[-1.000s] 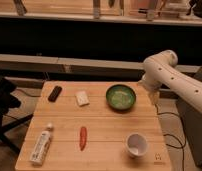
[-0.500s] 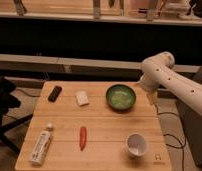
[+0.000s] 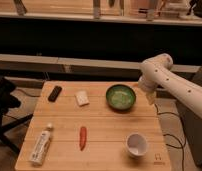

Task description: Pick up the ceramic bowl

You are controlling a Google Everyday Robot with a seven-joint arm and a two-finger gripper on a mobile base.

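Observation:
The ceramic bowl [image 3: 120, 96], round, shallow and green with a dark rim, sits on the wooden table [image 3: 106, 125] near its far right corner. My white arm reaches in from the right and bends down beside the table's right edge. The gripper [image 3: 150, 97] hangs at the end of it, just right of the bowl and apart from it. It is open and holds nothing.
A white cup [image 3: 136, 144] stands at the front right. A red chili-like piece [image 3: 82, 137] lies at the middle front and a white bottle [image 3: 41, 146] at the front left. A white block [image 3: 82, 98] and a black object [image 3: 55, 93] lie at the back left. Black equipment [image 3: 1, 100] stands left of the table.
The arm has shifted slightly left, bringing the gripper a little closer to the bowl's right side. Nothing on the table has moved.

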